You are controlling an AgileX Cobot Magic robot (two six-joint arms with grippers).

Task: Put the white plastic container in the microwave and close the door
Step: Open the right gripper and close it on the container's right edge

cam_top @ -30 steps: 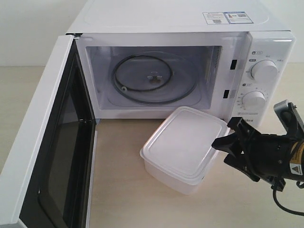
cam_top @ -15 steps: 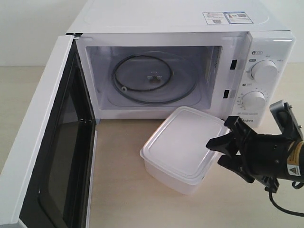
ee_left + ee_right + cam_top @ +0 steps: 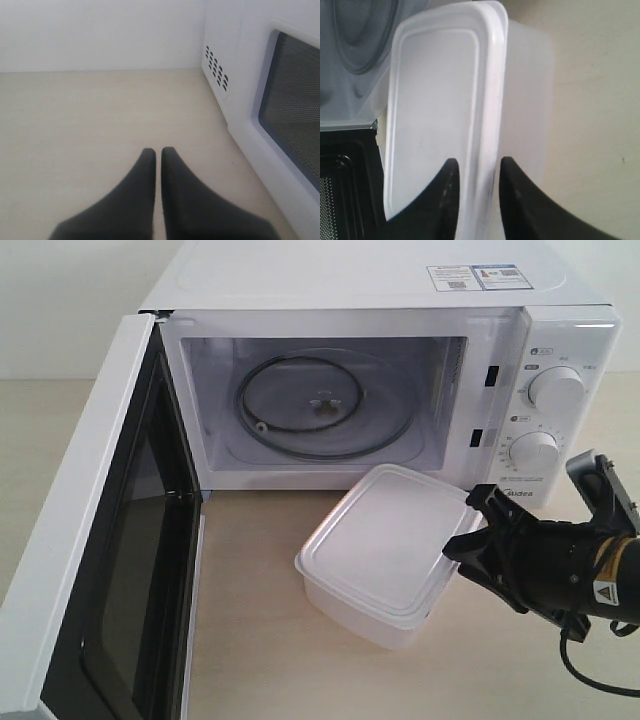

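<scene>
The white plastic container (image 3: 385, 550) stands lidded on the table just in front of the microwave (image 3: 560, 340), left of its dials. The door (image 3: 90, 540) is swung wide open at the left, and the cavity holds only the glass turntable (image 3: 325, 405). My right gripper (image 3: 460, 530) grips the container's right edge. In the right wrist view the gripper (image 3: 476, 162) has one finger over the lid of the container (image 3: 440, 100) and the other against the side wall, pinching the rim. My left gripper (image 3: 158, 150) is shut and empty over bare table, outside the door (image 3: 295, 100).
The open door walls off the left side of the table (image 3: 260, 640). Two round dials (image 3: 557, 388) sit on the microwave's right panel, just above my right arm. The microwave's vented side (image 3: 216, 65) is ahead of my left gripper.
My right gripper slid left onto the container's right edge and its jaws narrowed around the lid rim. The container, door and microwave have not moved.
</scene>
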